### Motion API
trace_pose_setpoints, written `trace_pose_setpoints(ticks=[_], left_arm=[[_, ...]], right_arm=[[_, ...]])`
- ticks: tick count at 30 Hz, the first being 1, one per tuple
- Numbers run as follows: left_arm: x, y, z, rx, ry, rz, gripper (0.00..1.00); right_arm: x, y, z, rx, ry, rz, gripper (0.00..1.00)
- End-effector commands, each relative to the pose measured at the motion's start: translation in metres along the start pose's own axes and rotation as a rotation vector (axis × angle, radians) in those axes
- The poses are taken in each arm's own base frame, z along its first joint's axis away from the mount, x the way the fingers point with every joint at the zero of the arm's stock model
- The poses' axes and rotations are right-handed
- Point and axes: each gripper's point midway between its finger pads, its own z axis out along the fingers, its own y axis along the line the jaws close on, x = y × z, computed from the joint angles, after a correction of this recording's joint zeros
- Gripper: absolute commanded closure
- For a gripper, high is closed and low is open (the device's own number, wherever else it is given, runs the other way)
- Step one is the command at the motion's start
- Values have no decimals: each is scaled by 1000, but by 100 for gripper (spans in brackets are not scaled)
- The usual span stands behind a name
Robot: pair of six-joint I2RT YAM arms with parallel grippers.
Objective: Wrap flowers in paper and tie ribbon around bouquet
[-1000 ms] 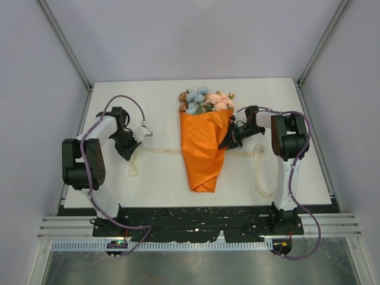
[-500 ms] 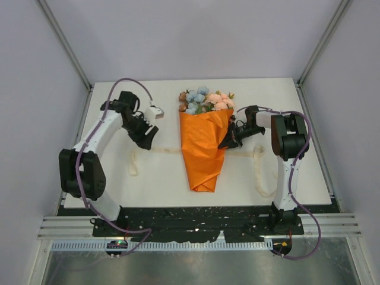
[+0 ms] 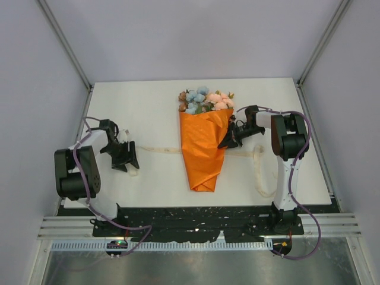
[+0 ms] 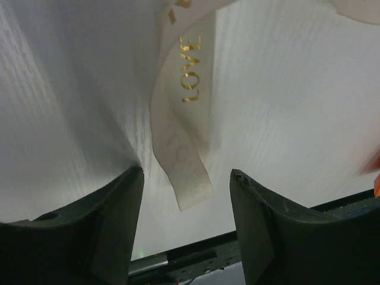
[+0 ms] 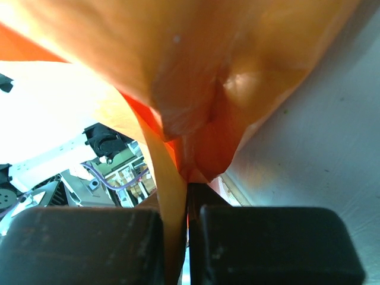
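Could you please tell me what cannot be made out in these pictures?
Top view: stems of the flowers, hidden inside the paper.
Top view: middle of the ribbon, covered by the paper.
Left wrist view: gold lettering past LOVE, cut off by the top edge.
Right wrist view: whether the pale strip in the shut right gripper is ribbon or paper; blurred, too close.

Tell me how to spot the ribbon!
Look at the white table, then the orange bouquet in its middle. The ribbon sticks out from both sides of it. It is the only long, floppy cream strip, with gold LOVE letters.
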Motion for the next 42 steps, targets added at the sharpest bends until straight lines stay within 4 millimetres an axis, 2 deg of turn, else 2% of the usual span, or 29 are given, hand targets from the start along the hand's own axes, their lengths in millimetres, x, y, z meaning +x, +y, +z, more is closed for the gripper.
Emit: trace_pose_setpoints(ticks=[1, 3, 4, 6, 8, 9, 11, 13, 14, 19, 21, 26, 28, 29, 30, 31, 32, 36, 38, 41, 42], left_arm=[[-12, 8, 22, -21, 8, -149, 37], [-19, 5, 23, -3, -38, -145, 44], [-23, 2, 21, 9, -50, -130, 50], [-32, -10, 12, 59, -75, -75, 80], [-49, -17, -7, 72, -141, -32, 95], [-60, -24, -20, 83, -194, 3, 100], [-80, -46, -46, 119, -283, 104, 100], [-90, -82, -66, 175, -329, 249, 100], [-93, -109, -78, 220, -350, 338, 100], [-76, -233, -109, 525, -371, 639, 100], [-63, -281, -116, 628, -362, 760, 100], [-40, -393, -118, 842, -367, 968, 100], [-28, -430, -116, 901, -353, 1050, 100], [-15, -448, -112, 948, -322, 1090, 100], [-6, -460, -106, 971, -302, 1115, 100], [-1, -468, -101, 987, -292, 1140, 95], [6, -475, -86, 992, -268, 1166, 92], [22, -482, -54, 926, -267, 1285, 82], [26, -483, -43, 886, -264, 1306, 85], [24, -485, -31, 868, -242, 1266, 100], [23, -487, -31, 873, -249, 1261, 100]], right_arm=[[-4, -2, 2, 25, -5, 8, 95], [-3, -3, 2, 29, -4, 9, 95], [-3, -2, 1, 29, -5, 10, 95], [-3, -5, 2, 34, -4, 9, 95], [-2, -6, 2, 36, -3, 8, 95], [-2, -7, 3, 36, 0, 7, 95], [1, -7, 6, 37, 9, 7, 95], [3, -6, 9, 35, 17, 6, 95], [4, -6, 12, 37, 21, 0, 95], [-3, -4, 16, 41, 11, -18, 95], [-8, -3, 17, 41, 5, -24, 95], [-13, -2, 17, 37, 2, -27, 95], [-11, -4, 19, 37, 8, -24, 95], [-11, -5, 19, 34, 5, -25, 95], [-10, -6, 20, 34, 8, -23, 95], [-10, -6, 20, 31, 10, -20, 94], [-9, -7, 21, 30, 13, -18, 94], [-8, -7, 22, 18, 14, -12, 95], [-7, -8, 23, 13, 14, -3, 95], [-6, -8, 24, 0, 13, 2, 95], [-5, -8, 24, -1, 12, 2, 95]])
